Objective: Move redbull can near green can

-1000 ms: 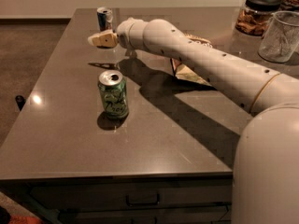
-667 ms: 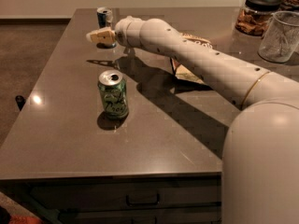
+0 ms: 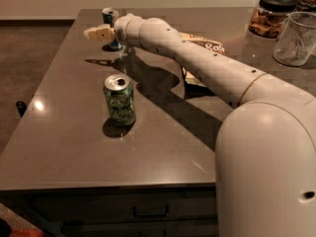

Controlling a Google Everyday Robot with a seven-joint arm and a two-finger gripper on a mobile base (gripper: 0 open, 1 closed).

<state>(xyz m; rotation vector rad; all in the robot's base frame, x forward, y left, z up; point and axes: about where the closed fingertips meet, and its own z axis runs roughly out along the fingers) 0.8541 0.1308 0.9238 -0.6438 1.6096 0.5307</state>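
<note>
The redbull can point(image 3: 109, 17), slim with a silver top, stands at the far left of the dark table point(image 3: 64, 132); my wrist hides part of its middle. The green can point(image 3: 119, 100) stands upright nearer the front, well apart from the redbull can. My gripper point(image 3: 97, 33) reaches across the table from the right and sits just in front of and to the left of the redbull can, low over the table top. I cannot tell if it touches the can.
A snack bag point(image 3: 210, 46) lies under my arm at mid-table. A dark-lidded jar point(image 3: 271, 15) and a clear container point(image 3: 296, 38) stand at the far right. The table's left edge drops to the floor.
My gripper has moved left and a little farther back, ending beside the redbull can. Both cans have stayed where they were.
</note>
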